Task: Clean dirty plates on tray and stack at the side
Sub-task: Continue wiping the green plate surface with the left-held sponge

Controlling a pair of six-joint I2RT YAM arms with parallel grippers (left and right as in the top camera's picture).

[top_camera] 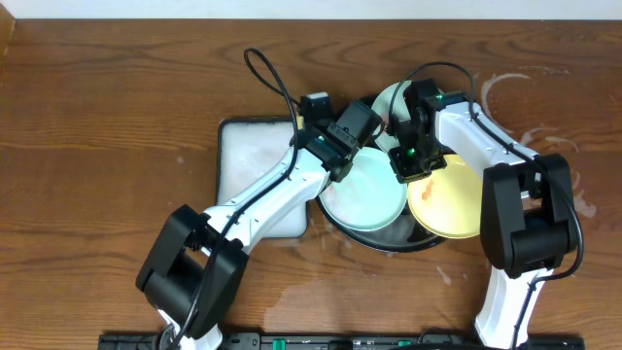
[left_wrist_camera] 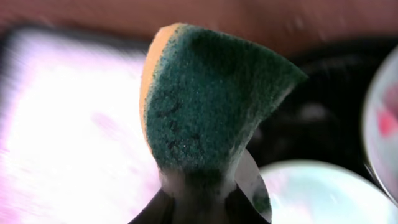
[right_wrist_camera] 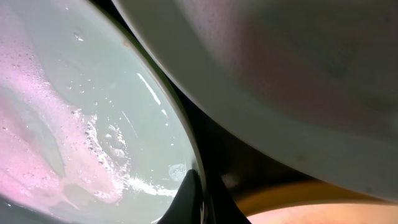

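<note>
The black tray (top_camera: 387, 243) holds three plates. A mint-green plate (top_camera: 364, 190) lies in the middle, sudsy with a pink film in the right wrist view (right_wrist_camera: 81, 112). A yellow plate (top_camera: 452, 199) lies to its right. A second mint-green plate (top_camera: 391, 97) leans at the back, mostly hidden by the arms. My left gripper (top_camera: 352, 124) is shut on a green sponge (left_wrist_camera: 205, 99) above the tray's back left. My right gripper (top_camera: 413, 160) pinches the middle plate's right rim (right_wrist_camera: 193, 193).
A white rectangular tray (top_camera: 251, 160) sits left of the black one, under the left arm. Bare wooden tabletop with whitish soapy rings (top_camera: 544, 107) lies to the right of the tray, behind the right arm.
</note>
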